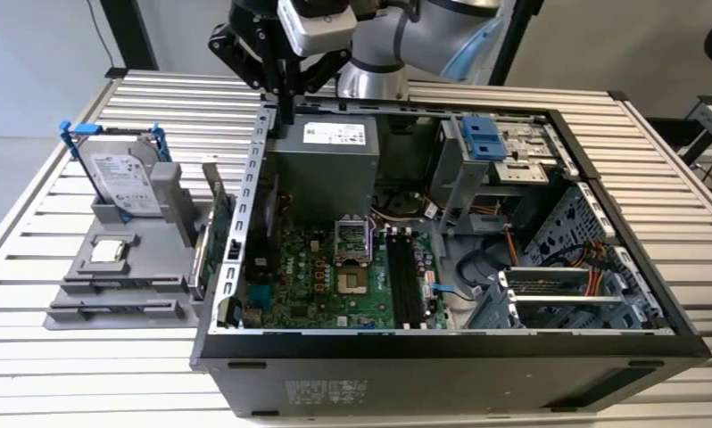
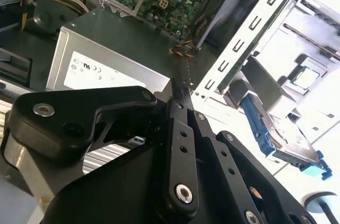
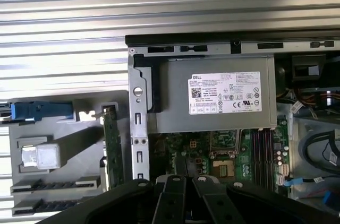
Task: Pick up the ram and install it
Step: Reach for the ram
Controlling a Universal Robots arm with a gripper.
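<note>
Hovering above the case (image 1: 257, 152) at its rim, the tool (image 1: 287, 105) is clenched on nothing, with no ram stick between its fingers. The power supply (image 1: 323, 169) sits right beneath it, and the black slots (image 1: 404, 278) lie lower and well beyond. Doing this well, I'd say, means keeping the stick upright, lined lengthways with a slot and clear of metal.

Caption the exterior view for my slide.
Gripper above the open computer case rim, by the power supply; hard drive stands outside at the exterior view's left.
</note>
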